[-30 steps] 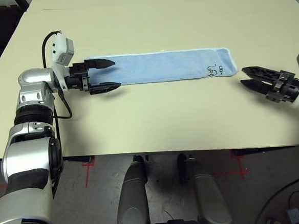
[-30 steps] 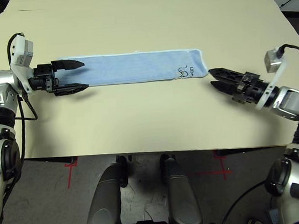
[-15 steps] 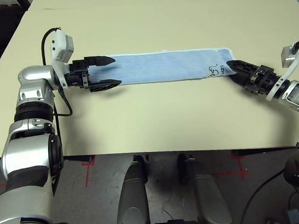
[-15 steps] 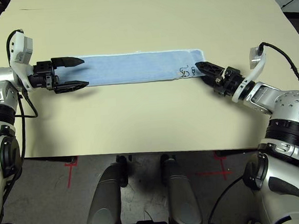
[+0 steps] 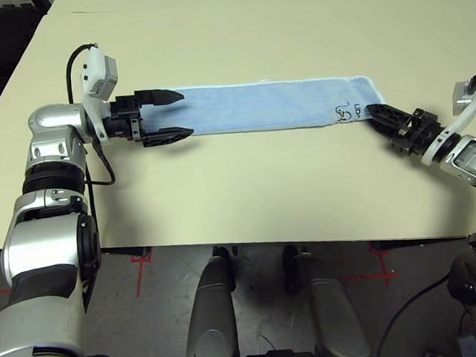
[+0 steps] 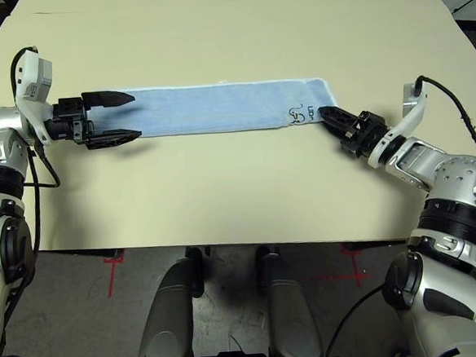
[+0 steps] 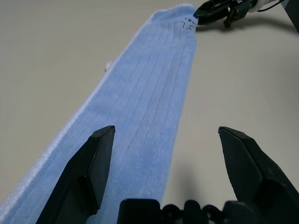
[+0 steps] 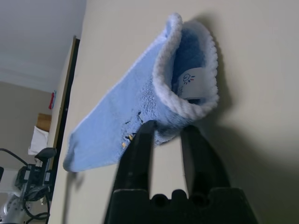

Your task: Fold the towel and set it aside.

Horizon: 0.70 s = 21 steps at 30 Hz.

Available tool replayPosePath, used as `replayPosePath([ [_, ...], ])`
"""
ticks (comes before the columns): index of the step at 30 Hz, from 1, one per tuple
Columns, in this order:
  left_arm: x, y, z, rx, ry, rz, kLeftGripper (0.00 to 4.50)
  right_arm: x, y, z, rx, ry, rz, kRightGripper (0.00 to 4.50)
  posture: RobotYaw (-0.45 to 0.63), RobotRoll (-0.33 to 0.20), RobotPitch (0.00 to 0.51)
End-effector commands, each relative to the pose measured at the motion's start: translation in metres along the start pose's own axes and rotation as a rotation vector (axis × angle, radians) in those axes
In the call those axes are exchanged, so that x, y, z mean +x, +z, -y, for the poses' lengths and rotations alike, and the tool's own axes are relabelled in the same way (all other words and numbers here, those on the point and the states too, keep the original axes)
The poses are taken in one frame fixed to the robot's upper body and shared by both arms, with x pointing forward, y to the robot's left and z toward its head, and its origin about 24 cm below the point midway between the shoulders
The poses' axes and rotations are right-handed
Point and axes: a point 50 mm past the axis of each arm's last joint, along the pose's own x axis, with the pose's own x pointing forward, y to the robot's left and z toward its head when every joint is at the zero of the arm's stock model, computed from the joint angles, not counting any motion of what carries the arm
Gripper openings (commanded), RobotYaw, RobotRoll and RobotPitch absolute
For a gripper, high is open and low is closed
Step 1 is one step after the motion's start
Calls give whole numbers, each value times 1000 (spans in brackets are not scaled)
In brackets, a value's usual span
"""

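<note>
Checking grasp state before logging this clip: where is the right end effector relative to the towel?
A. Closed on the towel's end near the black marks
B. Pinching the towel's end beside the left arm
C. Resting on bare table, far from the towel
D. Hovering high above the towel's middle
A: the right end effector has its fingers pinched on the towel at the marked end, which the right wrist view shows lifted.

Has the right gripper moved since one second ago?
Yes. The right gripper came in toward the towel: earlier it stood apart from the end with black marks, now it is at that corner.
</note>
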Motion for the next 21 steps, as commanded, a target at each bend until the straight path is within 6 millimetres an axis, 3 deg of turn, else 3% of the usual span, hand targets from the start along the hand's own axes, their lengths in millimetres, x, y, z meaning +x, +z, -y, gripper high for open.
replayPosePath([
  [1,2,-2,2,0,-27,-20,4500,-13,-9,15,40,-89,28,17,11,0,312],
  [13,3,-4,4,-20,-38,-29,4500,-33,-19,14,57,-125,58,17,5,0,313],
  [21,6,-4,4,-47,-30,4,4500,-66,-13,9,31,-148,56,17,-6,0,319],
])
